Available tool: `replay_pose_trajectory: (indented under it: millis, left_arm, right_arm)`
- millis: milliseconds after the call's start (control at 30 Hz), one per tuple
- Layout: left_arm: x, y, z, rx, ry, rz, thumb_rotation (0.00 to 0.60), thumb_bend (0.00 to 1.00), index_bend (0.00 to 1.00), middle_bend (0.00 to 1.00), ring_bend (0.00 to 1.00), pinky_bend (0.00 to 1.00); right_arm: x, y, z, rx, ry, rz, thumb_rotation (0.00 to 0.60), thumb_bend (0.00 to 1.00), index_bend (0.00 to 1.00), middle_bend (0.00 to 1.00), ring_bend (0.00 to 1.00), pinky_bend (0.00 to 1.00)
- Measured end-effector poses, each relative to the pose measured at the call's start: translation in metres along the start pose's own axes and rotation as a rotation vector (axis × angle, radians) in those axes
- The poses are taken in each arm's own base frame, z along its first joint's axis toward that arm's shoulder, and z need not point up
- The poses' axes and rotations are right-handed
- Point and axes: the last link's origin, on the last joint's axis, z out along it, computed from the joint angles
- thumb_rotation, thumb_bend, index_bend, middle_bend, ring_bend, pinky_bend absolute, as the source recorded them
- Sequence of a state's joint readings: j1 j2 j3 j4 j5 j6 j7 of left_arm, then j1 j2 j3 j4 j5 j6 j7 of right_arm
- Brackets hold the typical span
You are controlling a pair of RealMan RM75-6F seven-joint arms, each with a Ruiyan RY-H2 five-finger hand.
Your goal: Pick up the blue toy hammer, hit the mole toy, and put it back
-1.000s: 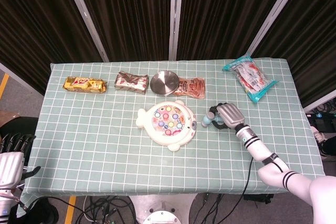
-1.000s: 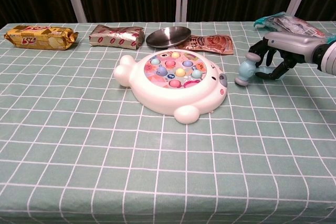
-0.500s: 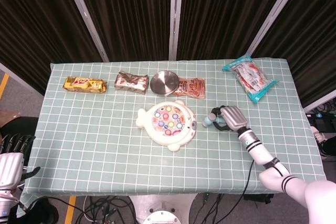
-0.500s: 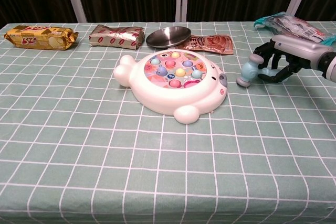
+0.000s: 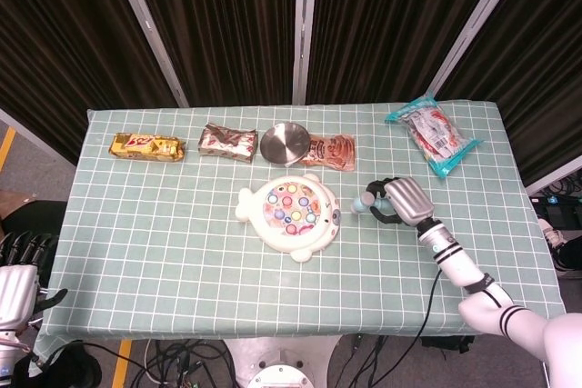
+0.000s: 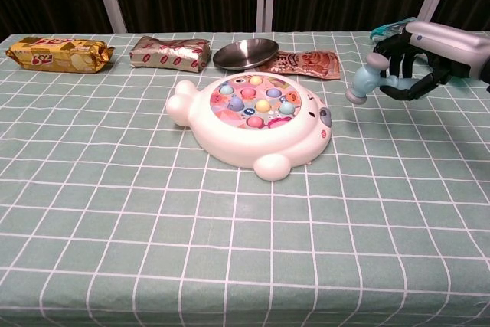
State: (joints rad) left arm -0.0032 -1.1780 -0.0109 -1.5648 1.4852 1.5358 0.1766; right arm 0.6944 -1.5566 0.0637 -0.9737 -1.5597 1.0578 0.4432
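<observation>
The mole toy (image 5: 291,210) (image 6: 256,118) is a white fish-shaped board with coloured pegs, lying mid-table. To its right my right hand (image 5: 400,203) (image 6: 417,59) grips the blue toy hammer (image 5: 362,205) (image 6: 364,84), lifted off the cloth, its head pointing toward the toy. The hammer's handle is hidden inside the fingers. My left hand (image 5: 16,283) hangs off the table's near left corner, fingers apart and holding nothing.
Along the far edge lie a yellow snack pack (image 5: 145,146), a brown wrapper (image 5: 228,142), a steel dish (image 5: 285,144) and a red packet (image 5: 333,151). A blue-edged bag (image 5: 431,136) lies at the far right. The green checked cloth (image 5: 164,224) covers the table.
My right hand has raised the hammer from just above the cloth and shifted slightly right. The left hand has barely moved.
</observation>
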Motion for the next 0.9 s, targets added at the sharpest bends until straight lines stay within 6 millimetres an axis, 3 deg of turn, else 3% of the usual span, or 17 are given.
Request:
replay_pose_trajectory:
  millis: [233,467,767,900]
  left_arm:
    - [0.001,0.001,0.0,-0.008,0.001,-0.004,0.6,0.03,0.18,0.16,0.07,0.01]
    - [-0.002,-0.001,-0.002,0.003,-0.007,-0.011,0.6,0.03,0.18,0.16,0.07,0.01]
    - [-0.005,-0.003,-0.003,0.01,-0.013,-0.018,0.6,0.03,0.18,0.16,0.07,0.01]
    - [-0.006,-0.004,-0.003,0.009,-0.012,-0.019,0.6,0.03,0.18,0.16,0.07,0.01]
  right_arm:
    - [0.02,-0.046,0.01,0.095,-0.041,-0.082,0.6,0.55,0.66,0.64,0.49,0.58]
    - [0.027,-0.087,0.042,0.151,-0.105,-0.143,0.6,0.55,0.66,0.64,0.49,0.59]
    - [0.008,-0.1,0.054,0.155,-0.173,-0.196,0.6,0.55,0.66,0.64,0.5,0.59]
    - [0.009,-0.101,0.054,0.15,-0.161,-0.195,0.6,0.55,0.66,0.64,0.5,0.59]
